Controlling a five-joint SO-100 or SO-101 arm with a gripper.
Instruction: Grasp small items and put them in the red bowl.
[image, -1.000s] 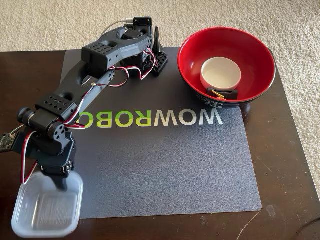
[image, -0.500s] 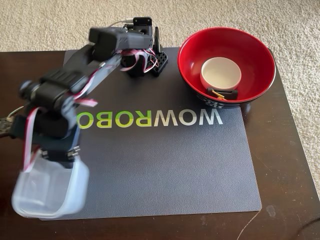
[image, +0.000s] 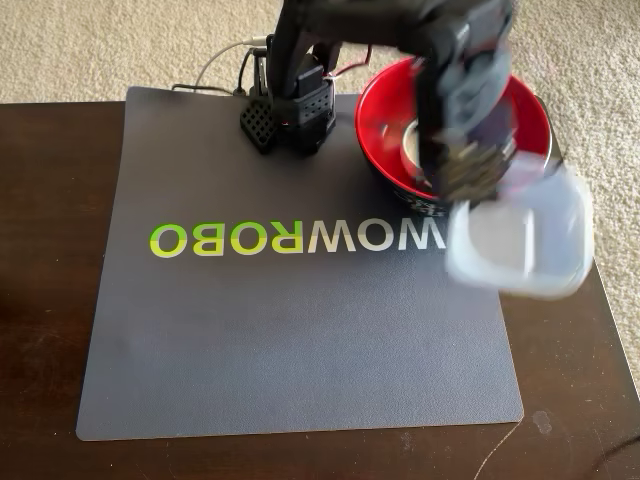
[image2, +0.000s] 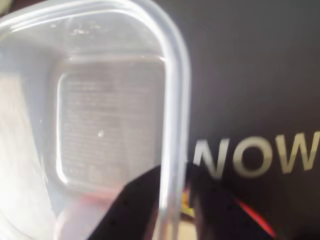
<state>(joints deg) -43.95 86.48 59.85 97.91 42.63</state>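
Fixed view high, facing down on whole mat; wrist view very close over container; both share container and mat lettering

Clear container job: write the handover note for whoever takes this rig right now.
Gripper: shut on the clear container, pinching its rim, one finger inside, one outside.
Position: the container is held in the air by the near right edge of the red bowl, over the mat; the picture is motion-blurred.
Done: the white dish is in the bowl. Anything else in it is hidden by the arm.
Left: bring the container over the bowl and release.
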